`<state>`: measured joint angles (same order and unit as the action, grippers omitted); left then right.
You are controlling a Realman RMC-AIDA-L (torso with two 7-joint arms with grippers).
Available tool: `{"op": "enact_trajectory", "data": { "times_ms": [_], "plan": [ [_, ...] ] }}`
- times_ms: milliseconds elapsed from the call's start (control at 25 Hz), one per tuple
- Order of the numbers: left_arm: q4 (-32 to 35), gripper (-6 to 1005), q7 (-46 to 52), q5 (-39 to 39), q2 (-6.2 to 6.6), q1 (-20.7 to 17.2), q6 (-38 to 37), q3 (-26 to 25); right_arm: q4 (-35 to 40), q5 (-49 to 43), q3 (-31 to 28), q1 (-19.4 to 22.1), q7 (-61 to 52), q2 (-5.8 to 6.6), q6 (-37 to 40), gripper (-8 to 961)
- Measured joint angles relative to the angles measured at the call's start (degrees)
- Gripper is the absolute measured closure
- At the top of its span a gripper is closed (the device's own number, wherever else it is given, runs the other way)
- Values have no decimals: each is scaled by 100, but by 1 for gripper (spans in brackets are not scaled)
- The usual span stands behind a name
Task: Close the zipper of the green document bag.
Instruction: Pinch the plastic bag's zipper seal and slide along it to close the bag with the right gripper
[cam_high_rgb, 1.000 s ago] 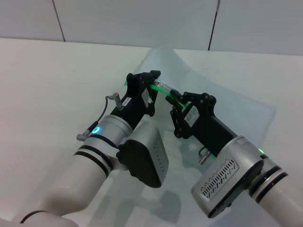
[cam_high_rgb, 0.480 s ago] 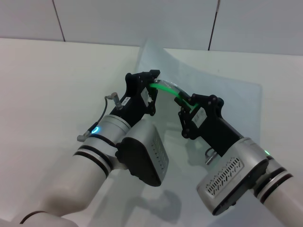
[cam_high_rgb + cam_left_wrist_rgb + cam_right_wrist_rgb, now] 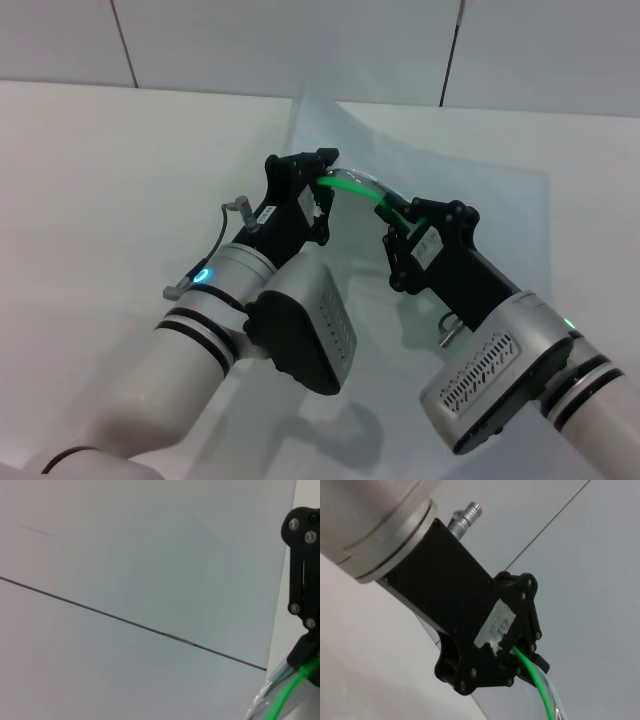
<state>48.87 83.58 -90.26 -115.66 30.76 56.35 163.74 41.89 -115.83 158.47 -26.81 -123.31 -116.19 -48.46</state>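
Centre of the head view: the zipper [image 3: 352,183] arcs as a bright green line between the two grippers, its long axis running from centre frame down toward the right. The left gripper [image 3: 318,182] pinches the upper-left end of that strip, fingers closed on it. The right gripper [image 3: 398,218] sits at the lower-right end, fingers apparently clamped on the green edge; the slider itself cannot be made out. The green document bag [image 3: 480,210] rises off the white table [image 3: 90,180], spreading toward the upper right behind both arms. Judging by this, the pull runs along the strip, away from the left hold.
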Motion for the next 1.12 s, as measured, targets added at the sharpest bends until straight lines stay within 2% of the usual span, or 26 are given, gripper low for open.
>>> {"op": "enact_trajectory", "data": {
  "times_ms": [1120],
  "plan": [
    [0,843,35,-44,0,0,17,8,-138,142,36,69,0,-9,-159,876]
  ]
}}
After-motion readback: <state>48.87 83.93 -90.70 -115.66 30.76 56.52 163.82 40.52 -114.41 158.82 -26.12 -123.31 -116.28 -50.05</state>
